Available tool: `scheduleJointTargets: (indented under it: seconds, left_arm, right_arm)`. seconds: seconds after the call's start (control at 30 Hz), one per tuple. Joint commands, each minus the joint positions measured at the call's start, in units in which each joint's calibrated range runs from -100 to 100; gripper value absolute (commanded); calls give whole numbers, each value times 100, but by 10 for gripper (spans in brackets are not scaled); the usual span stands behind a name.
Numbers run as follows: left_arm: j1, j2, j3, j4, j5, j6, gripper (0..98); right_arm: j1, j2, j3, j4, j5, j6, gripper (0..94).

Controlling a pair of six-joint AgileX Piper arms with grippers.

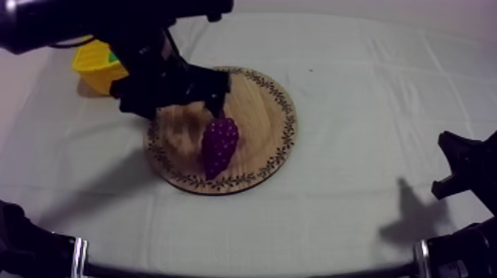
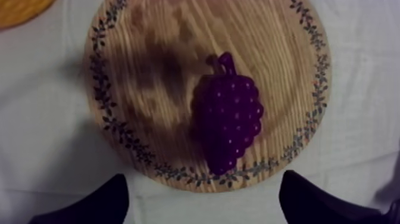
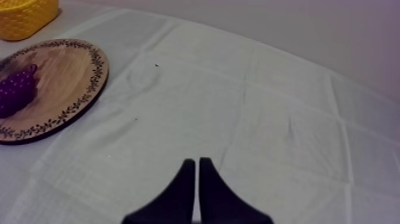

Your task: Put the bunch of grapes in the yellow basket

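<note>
Two-fingered left end effector (image 2: 203, 182) gapes wide — empty — above the grapes (image 2: 227, 122).

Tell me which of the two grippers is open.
The left gripper: its fingers stand wide apart above the bunch of grapes on the wooden board. The right gripper has its fingers pressed together as a narrow wedge over bare cloth.

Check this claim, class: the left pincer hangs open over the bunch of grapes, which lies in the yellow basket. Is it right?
No. The left pincer does hang open over the bunch of grapes, but the grapes lie on the wooden board, not in the yellow basket. The left wrist view shows this.
</note>
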Motion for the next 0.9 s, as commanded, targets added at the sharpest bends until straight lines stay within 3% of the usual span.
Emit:
scheduleJointTargets:
  seconds: [0.0,0.33,0.87]
  left_arm:
    - [-17,385,-55,33,-113,41,962]
    - [-21,1552,-467,192,-701,136,960]
    - [-127,2917,-1072,191,-1190,57,903]
  right_arm:
    - [2,-1,-3,1,-4,0,4]
    - [2,-1,-3,1,-4,0,4]
    - [2,-1,-3,1,-4,0,4]
